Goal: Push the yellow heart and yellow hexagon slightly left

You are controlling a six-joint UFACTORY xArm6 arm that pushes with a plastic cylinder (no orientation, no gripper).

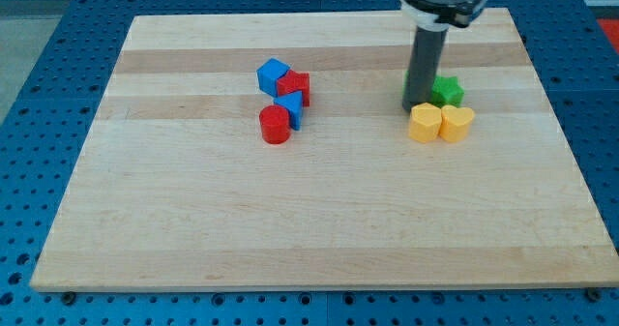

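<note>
The yellow hexagon point(424, 123) and the yellow heart point(456, 122) lie side by side and touching at the view's right of the board, the heart on the right. A green star point(447, 91) sits just above them. My tip point(413, 106) stands right above the yellow hexagon's top left edge and just left of the green star, touching or almost touching both.
A cluster lies at the board's middle left: a blue cube point(273, 75), a red block point(296, 87), a smaller blue block point(290, 110) and a red cylinder point(275, 125). The wooden board point(193, 220) rests on a blue perforated table.
</note>
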